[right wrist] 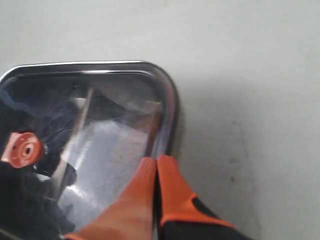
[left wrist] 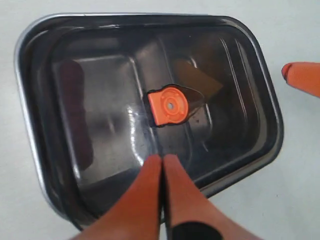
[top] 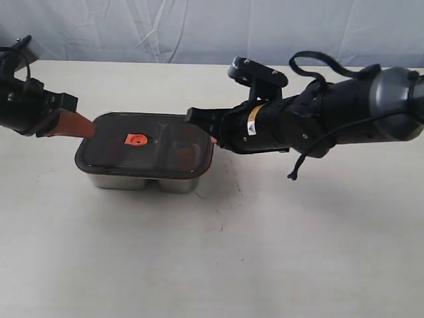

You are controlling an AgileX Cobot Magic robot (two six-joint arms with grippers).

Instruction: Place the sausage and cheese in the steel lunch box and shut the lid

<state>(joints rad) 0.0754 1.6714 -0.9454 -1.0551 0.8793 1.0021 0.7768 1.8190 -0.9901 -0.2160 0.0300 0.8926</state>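
Our left pincer is pressed together, gripping nothing, its tips above the lid at the left edge. The right pincer is pressed together too, empty, with its tips at the lid's right rim. Both arms reach in low and nearly level from opposite sides. We see the lid sitting on the box between them, and the cheese shows dimly through it beside the valve.

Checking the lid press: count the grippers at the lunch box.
2. The left gripper, shut, sits at the lid's left end in the exterior view; the right gripper, shut, at its right end. None hidden.
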